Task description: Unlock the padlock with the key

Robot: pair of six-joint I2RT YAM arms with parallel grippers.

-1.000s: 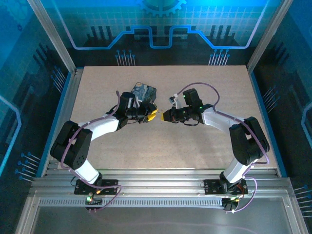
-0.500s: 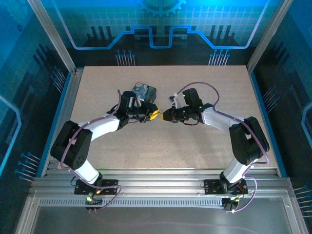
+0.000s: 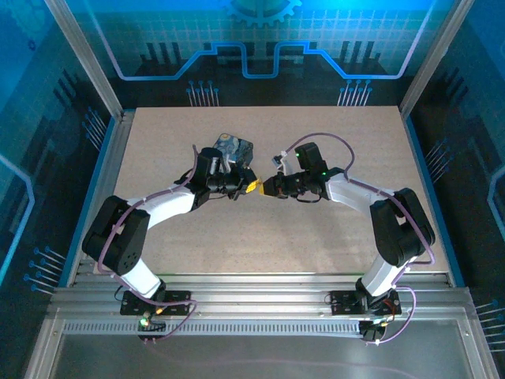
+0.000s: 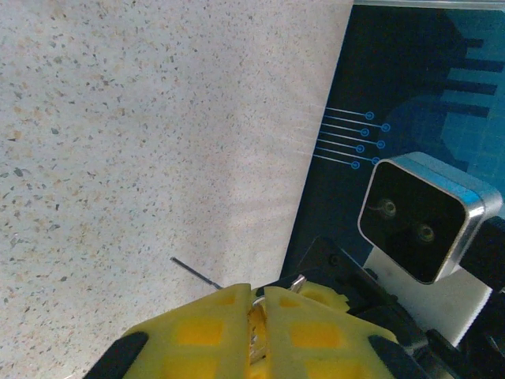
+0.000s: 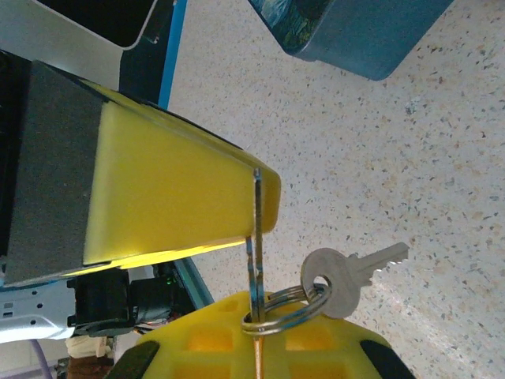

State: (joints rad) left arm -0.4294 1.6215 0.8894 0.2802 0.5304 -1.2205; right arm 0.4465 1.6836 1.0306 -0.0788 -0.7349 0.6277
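Note:
My left gripper (image 3: 252, 187) and right gripper (image 3: 267, 188) meet tip to tip at mid-table. In the left wrist view the yellow pads (image 4: 205, 332) are shut, and a sliver of metal, the key (image 4: 259, 322), glints in the seam; most of it is hidden. My right gripper (image 5: 256, 335) is shut on the key (image 5: 254, 229), whose thin blade stands edge-on and reaches the left gripper's yellow finger (image 5: 173, 197). A spare silver key (image 5: 351, 276) hangs from the key ring (image 5: 288, 312).
The dark swirl-painted box (image 3: 234, 148) lies just behind the left gripper, and its blue corner (image 5: 355, 31) shows in the right wrist view. The right arm's wrist camera (image 4: 426, 213) faces the left one. A thin dark line (image 4: 193, 272) crosses the speckled table (image 3: 331, 229).
The left gripper has crept slightly right toward the right gripper, closing the small gap between the yellow tips. The right arm has barely moved.

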